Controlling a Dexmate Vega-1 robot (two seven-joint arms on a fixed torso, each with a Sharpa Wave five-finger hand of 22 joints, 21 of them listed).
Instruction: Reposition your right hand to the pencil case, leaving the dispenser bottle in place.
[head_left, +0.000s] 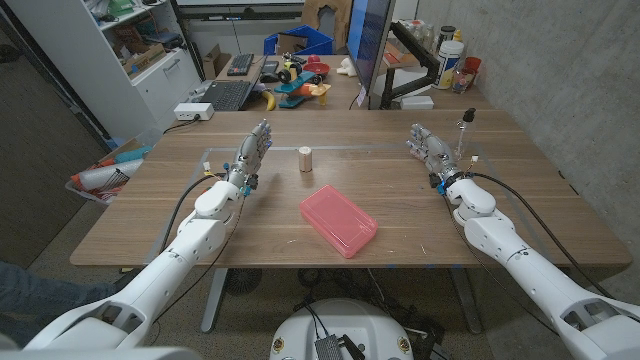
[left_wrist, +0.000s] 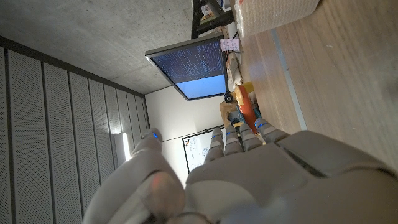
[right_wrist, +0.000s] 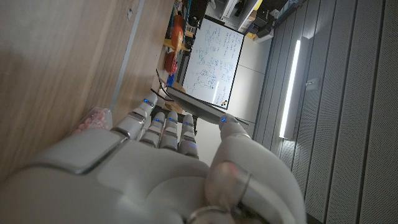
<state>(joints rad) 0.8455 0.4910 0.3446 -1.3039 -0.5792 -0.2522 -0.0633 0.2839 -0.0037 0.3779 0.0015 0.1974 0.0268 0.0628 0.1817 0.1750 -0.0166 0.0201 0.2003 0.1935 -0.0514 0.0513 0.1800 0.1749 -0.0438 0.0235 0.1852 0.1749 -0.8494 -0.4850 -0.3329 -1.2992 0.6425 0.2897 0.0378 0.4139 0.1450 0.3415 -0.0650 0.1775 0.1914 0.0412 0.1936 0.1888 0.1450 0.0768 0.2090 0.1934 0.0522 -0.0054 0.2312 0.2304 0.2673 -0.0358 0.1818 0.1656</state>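
A: Pencil case (head_left: 338, 220)?
B: Pink, mid-table, flat, between both arms. Small wooden cylinder (head_left: 305, 159) beyond it, apart.
A: Dispenser bottle (head_left: 464, 133)?
B: Upright just beside right hand (head_left: 430, 150).
A: Hands?
B: Right released, fingers extended, holding nothing. Left hand (head_left: 250, 156) likewise, well apart.

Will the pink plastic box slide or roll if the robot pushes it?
The flat pink plastic pencil case would probably slide, not roll: it lies on its broad side. Its smooth shell may be slippery on the wooden table. It looks stiff.
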